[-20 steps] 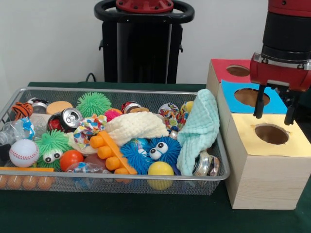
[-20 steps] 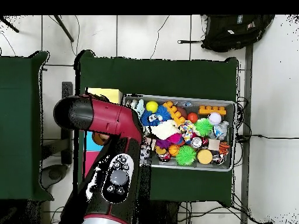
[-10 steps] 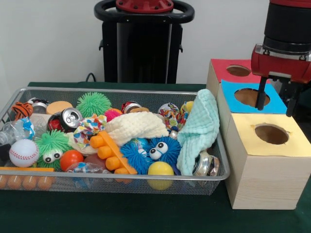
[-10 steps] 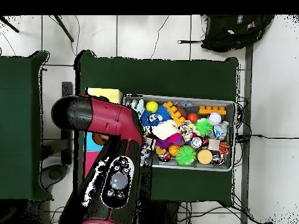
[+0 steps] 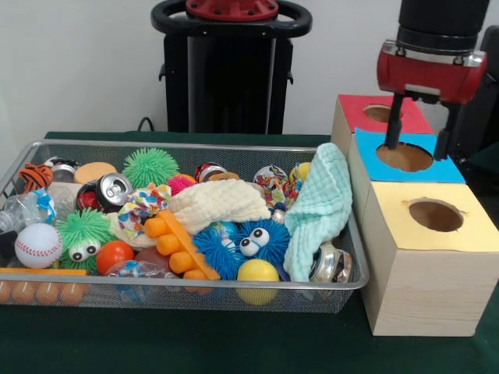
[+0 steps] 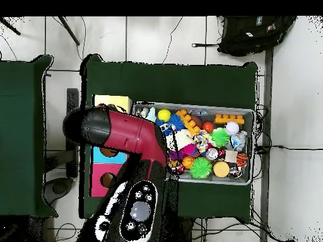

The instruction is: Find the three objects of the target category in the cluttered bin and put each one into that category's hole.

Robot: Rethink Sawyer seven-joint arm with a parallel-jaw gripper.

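In the front view my gripper (image 5: 417, 148) hangs open and empty above the yellow box's hole (image 5: 404, 156). Its two dark fingers (image 5: 392, 125) stand apart, with nothing between them. The blue box's hole (image 5: 435, 214) lies farther from the camera and the red box's hole (image 5: 382, 113) behind. The wire bin (image 5: 195, 284) to the left holds a mint cloth (image 5: 323, 202), a cream cloth (image 5: 218, 202), a blue fuzzy ball with eyes (image 5: 242, 241), cans (image 5: 109, 191) and balls. In the overhead view the red arm (image 6: 120, 132) hides the gripper and part of the boxes.
The three wooden boxes stand in a row beside the bin's right end, the yellow box (image 6: 113, 101) outermost in the overhead view. A black stand (image 5: 230, 70) rises behind the bin. The mint cloth drapes over the bin's rim toward the boxes.
My gripper has risen and stayed above the yellow hole, still open and empty. The bin's contents have not moved.
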